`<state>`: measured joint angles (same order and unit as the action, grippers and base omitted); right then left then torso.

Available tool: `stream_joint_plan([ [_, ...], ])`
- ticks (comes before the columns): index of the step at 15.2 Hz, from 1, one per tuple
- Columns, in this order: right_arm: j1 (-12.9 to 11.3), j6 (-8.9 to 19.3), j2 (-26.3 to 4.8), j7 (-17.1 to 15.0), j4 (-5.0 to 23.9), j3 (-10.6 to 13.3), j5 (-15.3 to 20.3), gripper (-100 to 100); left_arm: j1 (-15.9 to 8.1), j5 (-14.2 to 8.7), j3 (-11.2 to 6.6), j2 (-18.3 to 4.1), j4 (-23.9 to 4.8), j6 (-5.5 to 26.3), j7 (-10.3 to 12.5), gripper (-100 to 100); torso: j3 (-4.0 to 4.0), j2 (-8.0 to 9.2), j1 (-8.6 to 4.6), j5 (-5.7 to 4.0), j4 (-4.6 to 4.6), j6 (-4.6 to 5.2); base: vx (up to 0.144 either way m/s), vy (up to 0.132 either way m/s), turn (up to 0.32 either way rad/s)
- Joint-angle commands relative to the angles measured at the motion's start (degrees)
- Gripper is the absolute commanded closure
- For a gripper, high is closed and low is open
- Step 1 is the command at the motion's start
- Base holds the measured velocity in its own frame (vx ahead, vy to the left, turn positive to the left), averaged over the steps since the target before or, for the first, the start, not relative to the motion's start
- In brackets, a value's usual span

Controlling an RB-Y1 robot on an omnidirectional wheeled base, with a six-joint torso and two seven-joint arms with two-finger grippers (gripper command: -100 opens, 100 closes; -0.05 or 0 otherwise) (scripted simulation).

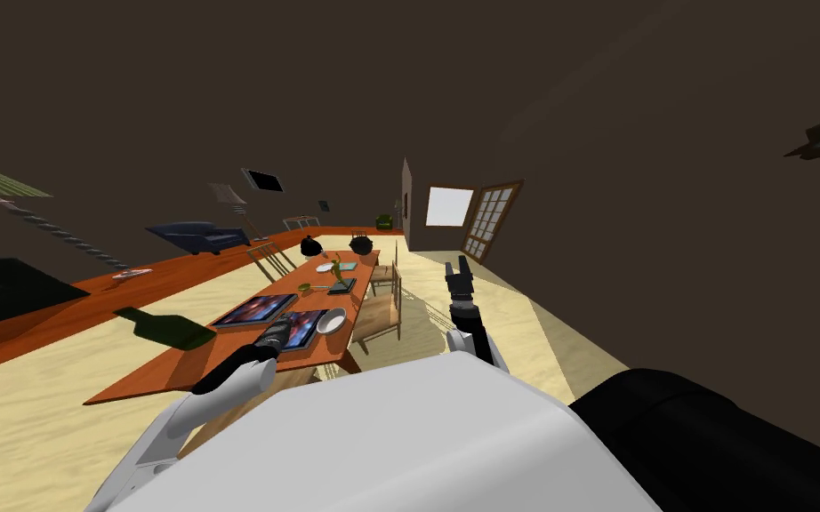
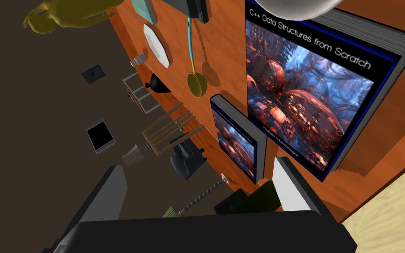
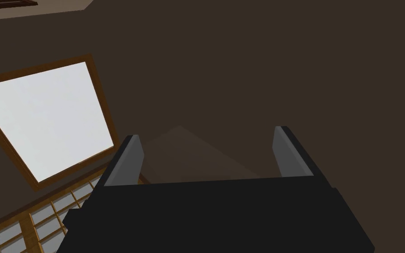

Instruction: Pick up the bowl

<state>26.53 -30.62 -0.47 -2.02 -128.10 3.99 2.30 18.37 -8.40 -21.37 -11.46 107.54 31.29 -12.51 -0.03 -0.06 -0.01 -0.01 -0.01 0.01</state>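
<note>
A pale grey-white bowl [image 1: 331, 321] sits on the long orange-brown table [image 1: 168, 369] near its right edge, beside a large book with a red and blue cover [image 1: 303, 328]. My left gripper [image 1: 282, 327] hovers over that book, just left of the bowl, open and empty. In the left wrist view the bowl [image 2: 300, 9] shows at the top edge, overlapping the book [image 2: 311, 96]. My right gripper [image 1: 459, 274] is raised to the right of the table, open and empty [image 3: 206, 151].
A second book [image 1: 257, 309] and a dark green bottle [image 1: 168, 329] lie left of the left gripper. Farther along the table are a ladle [image 2: 195, 83], a white plate [image 1: 325, 267], a yellow-green figure [image 1: 337, 265] and black pots [image 1: 361, 244]. Wooden chairs [image 1: 381, 311] stand at the table's right side.
</note>
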Motion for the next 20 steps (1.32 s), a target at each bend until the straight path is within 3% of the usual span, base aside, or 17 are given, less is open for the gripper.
stream_joint_plan([
  [1,0.0,0.0,0.0,0.0,0.0,0.0,0.0,0,-0.1,-0.2,-0.34,0.1,-0.3,2.4,-0.2,-100,0.00,0.00,0.00,0.00,0.00,0.00,0.016,0.004,-0.052],
  [2,0.0,0.0,0.0,0.0,0.0,0.0,0.0,0,-0.7,-0.7,-1.39,0.3,-1.5,4.1,-0.8,-100,0.00,0.01,0.02,0.00,0.00,-0.02,0.022,0.000,-0.129],
  [4,0.0,0.0,0.0,0.0,0.0,0.0,0.0,0,-0.7,-0.7,-1.39,0.3,-1.5,6.0,-0.8,-100,-0.01,-0.02,0.02,0.01,-0.01,0.00,0.026,0.004,-0.101],
  [5,0.0,0.0,0.0,0.0,0.0,0.0,0.0,0,-1.3,-1.2,-2.42,0.5,-2.8,7.6,-1.4,-100,-0.01,-0.02,0.03,0.01,-0.01,-0.03,0.028,0.004,-0.133],
  [7,0.0,0.0,0.0,0.0,0.0,0.0,0.0,0,-1.3,-1.2,-2.42,0.5,-2.8,9.5,-1.4,-100,-0.03,-0.04,0.04,0.01,-0.01,-0.01,0.026,0.005,-0.089],
  [8,0.0,0.0,0.0,0.0,0.0,0.0,0.0,0,-1.9,-1.7,-3.43,0.7,-4.0,10.8,-2.0,-100,-0.01,-0.02,0.04,0.01,-0.01,-0.03,0.030,0.007,-0.141],
  [10,0.0,0.0,0.0,0.0,0.0,0.0,0.0,0,-1.9,-1.7,-3.43,0.7,-4.0,12.9,-2.0,-100,-0.03,-0.05,0.05,0.01,-0.01,-0.01,0.026,0.012,-0.088],
  [11,0.0,0.0,0.0,0.0,0.0,0.0,0.0,0,-2.5,-2.1,-4.42,0.9,-5.2,14.7,-2.6,-100,-0.02,-0.03,0.05,0.01,-0.01,-0.03,0.026,0.010,-0.145],
  [13,0.0,0.0,0.0,0.0,0.0,0.0,0.0,0,-2.5,-2.1,-4.42,0.9,-5.2,16.2,-2.6,-100,-0.03,-0.04,0.07,0.02,-0.01,-0.01,0.027,0.013,-0.090],
  [14,0.0,0.0,0.0,0.0,0.0,0.0,0.0,0,-3.0,-2.6,-5.37,1.1,-6.3,18.0,-3.1,-100,-0.02,-0.03,0.06,0.02,-0.01,-0.03,0.027,0.013,-0.106],
  [16,0.0,0.0,0.0,0.0,0.0,0.0,0.0,0,-3.0,-2.6,-5.37,1.1,-6.3,19.4,-3.1,-100,-0.02,-0.04,0.07,0.02,-0.01,-0.01,0.025,0.014,-0.090],
  [20,0.0,0.0,0.0,0.0,0.0,0.0,0.0,0,-4.0,-3.5,-7.17,1.6,-8.5,24.5,-4.1,-100,-0.02,-0.03,0.07,0.02,-0.01,-0.03,0.027,0.017,-0.094],
])
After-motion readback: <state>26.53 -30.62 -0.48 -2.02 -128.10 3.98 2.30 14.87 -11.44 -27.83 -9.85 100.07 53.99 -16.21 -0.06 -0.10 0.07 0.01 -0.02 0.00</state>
